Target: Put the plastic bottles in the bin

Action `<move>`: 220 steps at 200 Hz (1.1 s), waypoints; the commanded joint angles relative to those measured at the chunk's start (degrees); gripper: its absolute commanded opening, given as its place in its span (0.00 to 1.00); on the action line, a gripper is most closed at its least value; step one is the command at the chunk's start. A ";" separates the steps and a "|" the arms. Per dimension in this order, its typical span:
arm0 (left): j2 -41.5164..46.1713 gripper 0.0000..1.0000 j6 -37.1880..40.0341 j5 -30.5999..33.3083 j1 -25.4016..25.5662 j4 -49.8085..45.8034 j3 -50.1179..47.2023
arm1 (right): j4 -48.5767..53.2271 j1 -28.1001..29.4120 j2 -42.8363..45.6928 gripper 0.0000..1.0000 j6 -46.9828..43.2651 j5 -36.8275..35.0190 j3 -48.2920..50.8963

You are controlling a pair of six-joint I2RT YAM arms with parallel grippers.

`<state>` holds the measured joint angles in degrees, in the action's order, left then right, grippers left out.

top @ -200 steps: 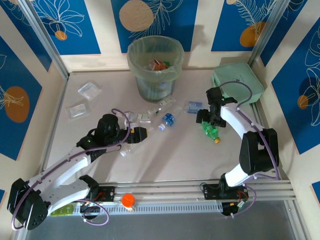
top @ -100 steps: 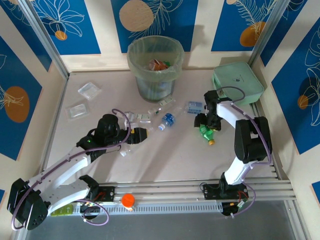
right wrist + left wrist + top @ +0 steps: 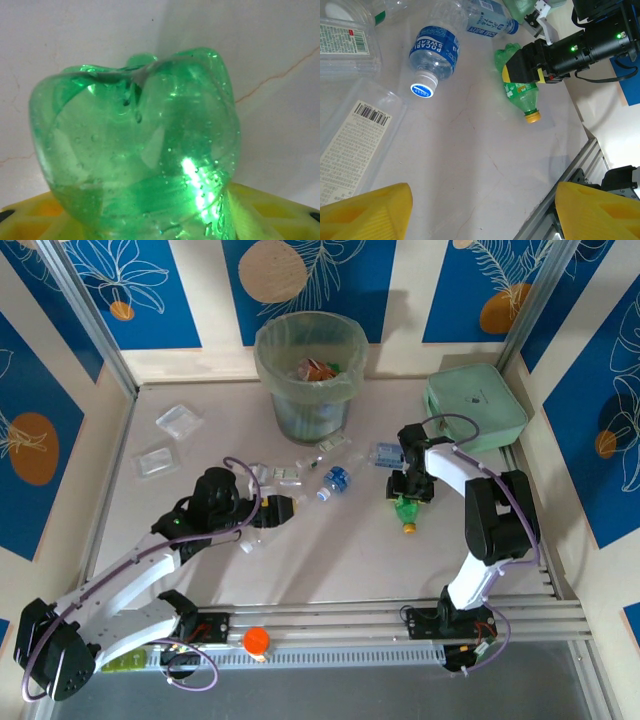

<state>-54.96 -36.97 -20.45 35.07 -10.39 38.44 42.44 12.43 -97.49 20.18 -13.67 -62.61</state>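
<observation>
A green bottle with a yellow cap lies on the table right of centre, cap toward the near edge. My right gripper sits over its base end, and its yellow fingers press the body. In the right wrist view the green bottle stands between the jaws. My left gripper hovers left of centre, open, with bare table between its fingers. A blue-labelled bottle and another bottle lie between the arms. The pale green bin stands at the back, with bottles inside.
A mint green square box sits at the back right, close behind the right arm. Two flat clear trays lie at the back left. Clear labelled containers lie by the left gripper. An orange cap rests on the front rail.
The right gripper is closing onto the green bottle and has shifted left, turning the bottle so that its cap points to the near edge. The left arm has not moved.
</observation>
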 commanded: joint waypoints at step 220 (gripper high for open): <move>14.33 0.75 21.94 21.02 0.26 -17.51 17.10 | -15.08 6.76 6.98 0.52 5.21 20.70 -47.32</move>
<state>-41.47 -18.57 -0.86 35.07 -29.06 56.82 27.35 19.40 -82.26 25.96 4.84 -97.80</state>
